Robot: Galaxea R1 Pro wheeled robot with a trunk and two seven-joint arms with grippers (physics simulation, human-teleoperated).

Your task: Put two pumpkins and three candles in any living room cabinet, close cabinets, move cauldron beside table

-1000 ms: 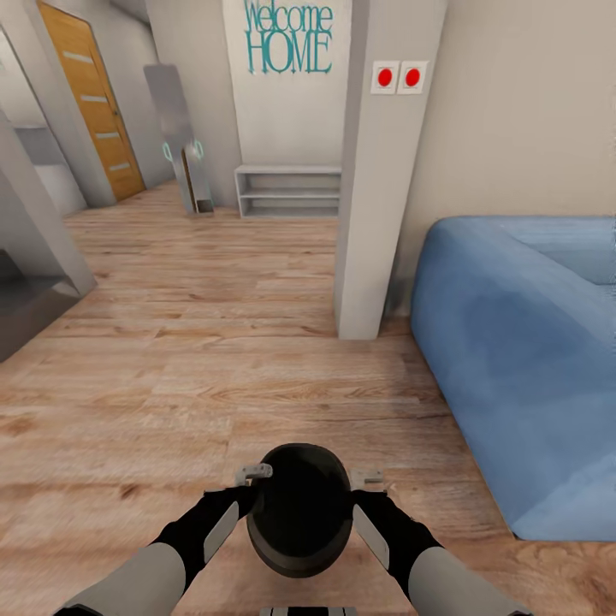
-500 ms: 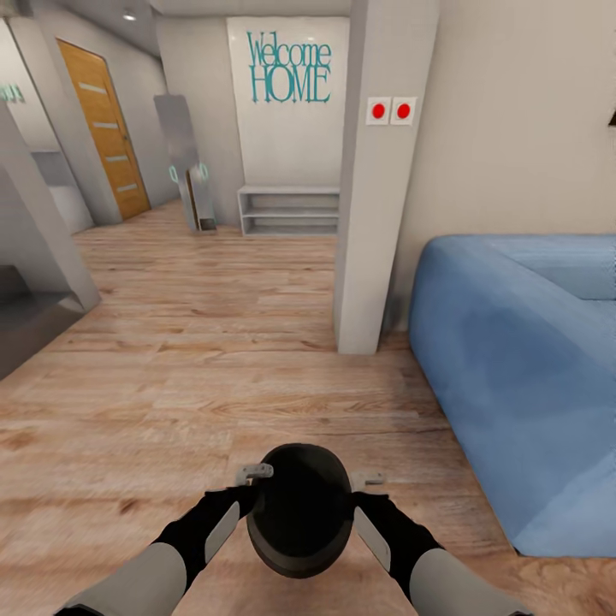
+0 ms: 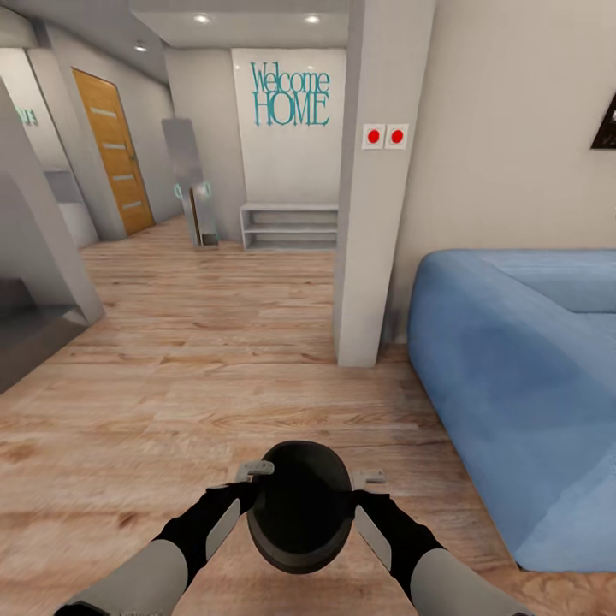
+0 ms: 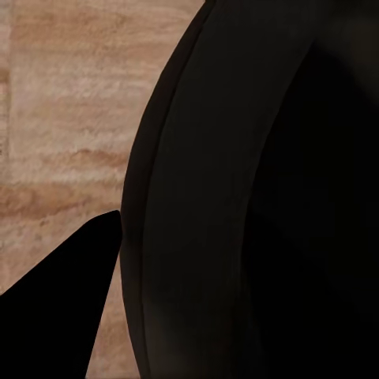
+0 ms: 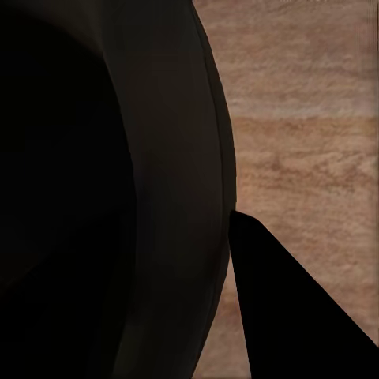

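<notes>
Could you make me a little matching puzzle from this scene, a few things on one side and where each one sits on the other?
Things:
1. cauldron
2. sofa
3. Welcome HOME sign
4. wooden door

Places:
A. on the far white wall, above a low shelf
B. between the left hand and right hand, above the floor
C. along the hallway on the left
D. at the right, beside the white pillar

Pairs: 1-B, 2-D, 3-A, 4-C
</notes>
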